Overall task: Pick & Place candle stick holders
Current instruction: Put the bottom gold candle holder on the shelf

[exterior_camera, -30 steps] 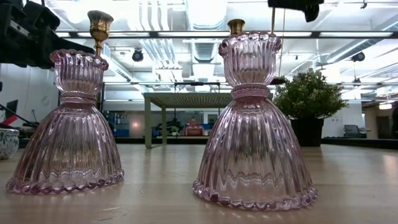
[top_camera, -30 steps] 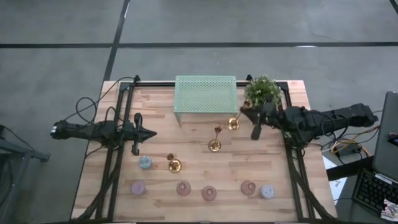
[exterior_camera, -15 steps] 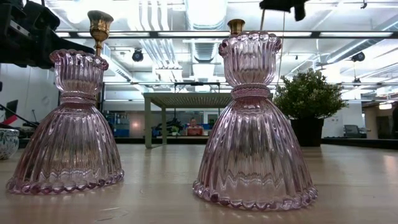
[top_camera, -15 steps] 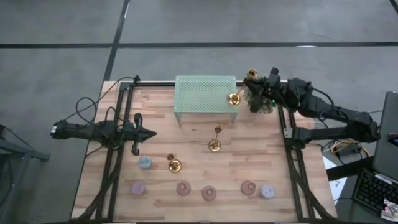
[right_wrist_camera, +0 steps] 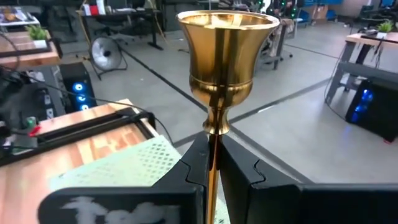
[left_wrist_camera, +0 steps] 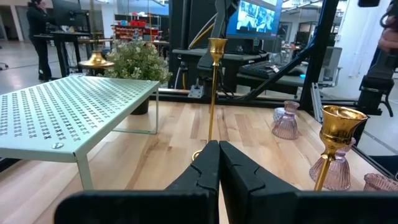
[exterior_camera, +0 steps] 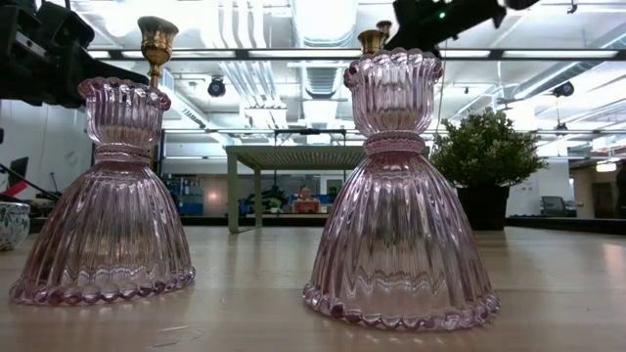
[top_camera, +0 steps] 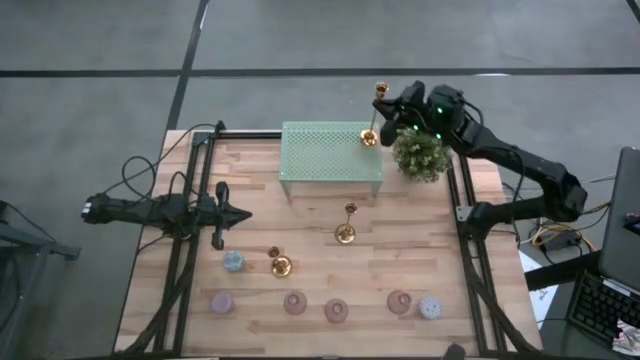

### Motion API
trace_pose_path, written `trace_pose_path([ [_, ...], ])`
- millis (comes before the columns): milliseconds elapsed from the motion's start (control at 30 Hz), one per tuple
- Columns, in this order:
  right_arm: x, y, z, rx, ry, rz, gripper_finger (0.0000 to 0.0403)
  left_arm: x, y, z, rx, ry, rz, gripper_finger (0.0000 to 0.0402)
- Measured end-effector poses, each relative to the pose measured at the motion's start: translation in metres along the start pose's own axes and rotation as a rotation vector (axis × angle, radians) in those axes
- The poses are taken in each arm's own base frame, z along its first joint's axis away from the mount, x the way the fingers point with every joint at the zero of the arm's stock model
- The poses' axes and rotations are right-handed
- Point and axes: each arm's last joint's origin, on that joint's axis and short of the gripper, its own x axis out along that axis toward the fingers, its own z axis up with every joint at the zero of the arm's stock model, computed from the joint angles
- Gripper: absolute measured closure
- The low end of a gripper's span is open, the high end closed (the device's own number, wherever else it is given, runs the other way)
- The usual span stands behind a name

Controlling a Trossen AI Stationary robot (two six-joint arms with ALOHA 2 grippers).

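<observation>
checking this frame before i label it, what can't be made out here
- High view: whether the held gold candlestick's base touches the green mesh shelf; straight-down angle hides any gap.
- Right wrist view: right gripper fingers hide the candlestick's lower stem.
- Low view: pink glass holder hides the standing candlestick behind, except its cup.

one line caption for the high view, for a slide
Right gripper holds a gold candlestick over the green mesh shelf.
</observation>
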Motion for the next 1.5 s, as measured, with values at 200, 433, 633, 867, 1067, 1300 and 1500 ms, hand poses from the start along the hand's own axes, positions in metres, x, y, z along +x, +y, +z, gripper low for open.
trace_pose_path([
  [200, 0.021, -0.016, 0.002, 0.03, 0.011, 0.017, 0.0385, 0.0, 0.0, 0.0, 0.0, 0.0, 0.0, 0.0392],
  [433, 0.037, -0.028, -0.005, 0.044, 0.023, -0.008, 0.0385, 0.0, 0.0, 0.0, 0.0, 0.0, 0.0, 0.0392],
  [633, 0.04, -0.034, -0.009, 0.048, 0.026, -0.028, 0.0385, 0.0, 0.0, 0.0, 0.0, 0.0, 0.0, 0.0392],
  [867, 0.04, -0.034, -0.013, 0.05, 0.037, -0.028, 0.0385, 0.0, 0.0, 0.0, 0.0, 0.0, 0.0, 0.0392],
  [1067, 0.041, -0.034, -0.016, 0.045, 0.035, -0.031, 0.0385, 0.0, 0.0, 0.0, 0.0, 0.0, 0.0, 0.0392],
  [1300, 0.041, -0.034, -0.016, 0.046, 0.02, -0.032, 0.0374, 0.0, 0.0, 0.0, 0.0, 0.0, 0.0, 0.0392],
  [1500, 0.041, -0.035, -0.02, 0.047, 0.03, -0.04, 0.0371, 0.0, 0.0, 0.0, 0.0, 0.0, 0.0, 0.0392],
])
